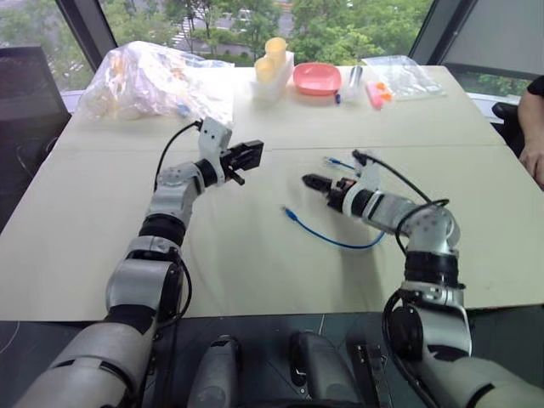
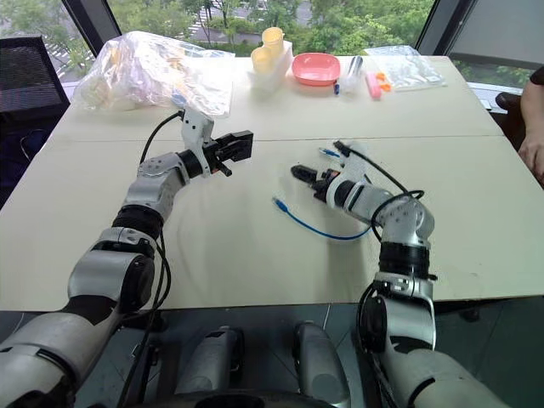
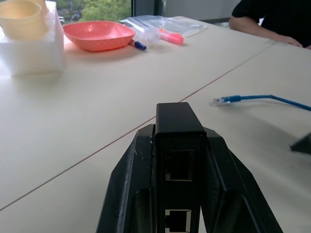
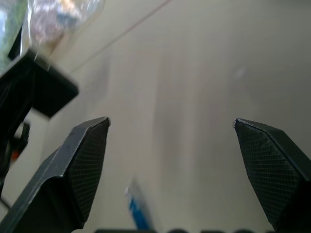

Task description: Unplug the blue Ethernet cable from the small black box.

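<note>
My left gripper (image 1: 244, 157) is shut on the small black box (image 3: 179, 145), holding it level above the table left of centre; two empty ports show on the box's near face. The blue Ethernet cable (image 1: 333, 239) lies loose on the table in a curve, apart from the box. One clear plug (image 1: 289, 212) points towards the middle, and the other end (image 1: 337, 161) lies beyond my right wrist. My right gripper (image 1: 312, 183) hovers low over the table just past the cable, its fingers (image 4: 87, 145) spread open with nothing between them.
At the far edge stand a crumpled plastic bag (image 1: 157, 81), yellow cups in a white holder (image 1: 272, 61), a pink bowl (image 1: 316, 78), pens and a zip bag (image 1: 399, 75). A person's arm (image 1: 534, 127) rests at the table's right edge.
</note>
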Controlling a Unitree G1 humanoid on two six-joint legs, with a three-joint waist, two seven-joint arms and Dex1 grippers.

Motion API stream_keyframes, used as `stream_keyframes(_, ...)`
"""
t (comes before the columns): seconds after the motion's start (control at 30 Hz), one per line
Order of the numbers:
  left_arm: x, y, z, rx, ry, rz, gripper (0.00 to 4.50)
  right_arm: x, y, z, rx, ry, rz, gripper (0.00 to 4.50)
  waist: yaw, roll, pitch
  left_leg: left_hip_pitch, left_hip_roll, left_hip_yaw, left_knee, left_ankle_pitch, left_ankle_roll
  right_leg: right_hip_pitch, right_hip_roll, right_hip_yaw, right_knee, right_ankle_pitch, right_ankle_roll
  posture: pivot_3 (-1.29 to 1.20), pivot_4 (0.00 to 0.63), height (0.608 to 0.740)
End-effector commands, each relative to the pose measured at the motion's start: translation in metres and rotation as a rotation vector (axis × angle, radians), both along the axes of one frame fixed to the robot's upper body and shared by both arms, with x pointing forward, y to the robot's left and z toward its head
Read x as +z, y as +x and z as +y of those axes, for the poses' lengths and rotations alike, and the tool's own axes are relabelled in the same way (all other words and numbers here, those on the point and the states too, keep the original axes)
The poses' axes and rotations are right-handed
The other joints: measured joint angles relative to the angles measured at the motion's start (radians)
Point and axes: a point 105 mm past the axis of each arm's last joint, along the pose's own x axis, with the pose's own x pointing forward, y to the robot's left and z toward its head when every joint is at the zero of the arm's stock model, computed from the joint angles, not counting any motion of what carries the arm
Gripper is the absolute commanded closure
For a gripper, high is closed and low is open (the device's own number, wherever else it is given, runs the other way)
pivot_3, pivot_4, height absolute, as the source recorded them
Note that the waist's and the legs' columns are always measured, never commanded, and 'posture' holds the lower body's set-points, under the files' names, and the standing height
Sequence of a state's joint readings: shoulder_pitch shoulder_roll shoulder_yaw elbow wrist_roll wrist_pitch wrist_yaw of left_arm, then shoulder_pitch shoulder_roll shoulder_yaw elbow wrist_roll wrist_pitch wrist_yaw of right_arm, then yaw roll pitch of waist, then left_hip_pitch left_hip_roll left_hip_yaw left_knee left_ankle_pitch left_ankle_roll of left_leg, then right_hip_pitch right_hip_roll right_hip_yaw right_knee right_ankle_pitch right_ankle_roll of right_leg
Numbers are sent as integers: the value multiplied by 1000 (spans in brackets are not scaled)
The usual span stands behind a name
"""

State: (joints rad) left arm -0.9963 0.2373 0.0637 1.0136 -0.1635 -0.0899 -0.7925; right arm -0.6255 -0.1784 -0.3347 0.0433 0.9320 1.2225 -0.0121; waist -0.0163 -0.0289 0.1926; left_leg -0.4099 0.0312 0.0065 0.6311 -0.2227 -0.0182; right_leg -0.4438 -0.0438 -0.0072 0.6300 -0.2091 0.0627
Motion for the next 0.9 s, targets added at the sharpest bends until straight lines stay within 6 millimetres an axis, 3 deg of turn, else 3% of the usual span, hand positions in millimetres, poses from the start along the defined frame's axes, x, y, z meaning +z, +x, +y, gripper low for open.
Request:
stream_keyframes(0.03, 2, 0, -5, 3, 4, -38, 3848, 29, -9, 8, 36, 14, -120, 274, 0, 0, 0, 0, 0, 0, 0, 0, 0, 0, 0, 0, 0, 0, 0, 0, 150, 740)
stream_keyframes(0.1, -2, -2, -10, -16, -9, -34, 2950, 33, -5, 4, 2, 42, -138, 232, 1, 0, 0, 0, 0, 0, 1, 0, 0, 0, 0, 0, 0, 0, 1, 0, 150, 740)
stream_keyframes(0.37, -7, -8, -12, -79, 78, -40, 944, 36, 0, -1, -31, 52, -166, 232, 0, 0, 0, 0, 0, 0, 1, 0, 0, 1, 0, 0, 0, 1, 1, 0, 150, 740)
stream_keyframes(0.53, 27, -14, 12, -68, -42, -41, 944, 47, -8, -10, -1, 17, -264, 232, -1, 0, 0, 0, 0, 0, 0, 0, 0, 1, 0, 0, 0, 1, 1, 0, 150, 740)
stream_keyframes(0.7, 66, -50, 37, -74, -153, -21, 944, 54, -26, -24, 67, -68, -380, 232, -2, 0, 0, 0, 0, 0, 0, 0, 0, 1, 0, 0, 0, 0, 1, 0, 150, 740)
stream_keyframes(0.77, 68, -73, 45, -89, -141, 26, 944, 53, -40, -30, 115, -102, -414, 232, -3, 0, 0, 0, 0, 0, 0, 0, 0, 1, 0, 0, 0, 0, 1, 0, 150, 740)
stream_keyframes(0.9, 49, -109, 60, -70, -120, 136, 944, 40, -57, -37, 154, -151, -428, 232, -4, 0, 0, 3, 1, 0, 0, 0, 0, 2, 0, 1, 0, 0, 1, 0, 150, 740)
